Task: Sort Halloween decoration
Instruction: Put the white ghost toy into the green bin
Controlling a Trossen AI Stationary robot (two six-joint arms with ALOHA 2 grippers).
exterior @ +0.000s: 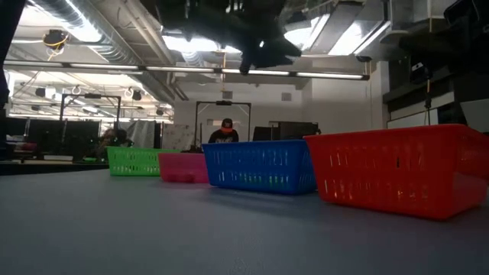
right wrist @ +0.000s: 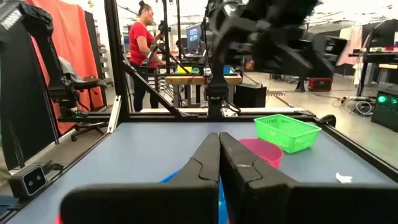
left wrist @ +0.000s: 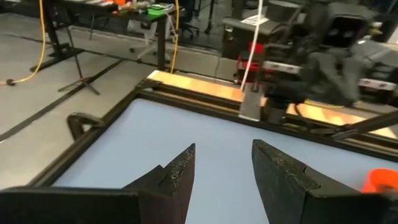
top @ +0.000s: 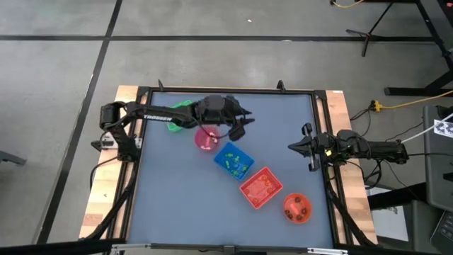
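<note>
The Halloween decoration shows as tiny trinkets inside the containers: green ones in the blue tray (top: 233, 161), orange ones in the red tray (top: 260, 188), dark ones in the orange bowl (top: 297, 207). One small white trinket (right wrist: 343, 178) lies on the table. My left gripper (top: 246, 122) hangs open above the table, just past the pink bowl (top: 207, 139), with nothing between its fingers (left wrist: 180, 174). My right gripper (top: 291, 146) is shut and waits raised at the table's right edge.
A green tray (top: 180, 117) lies partly under the left arm at the far left. The containers run in a slanting row from far left to near right. Bare table shows to the near left and far right. A raised dark frame (top: 226, 91) rims the table.
</note>
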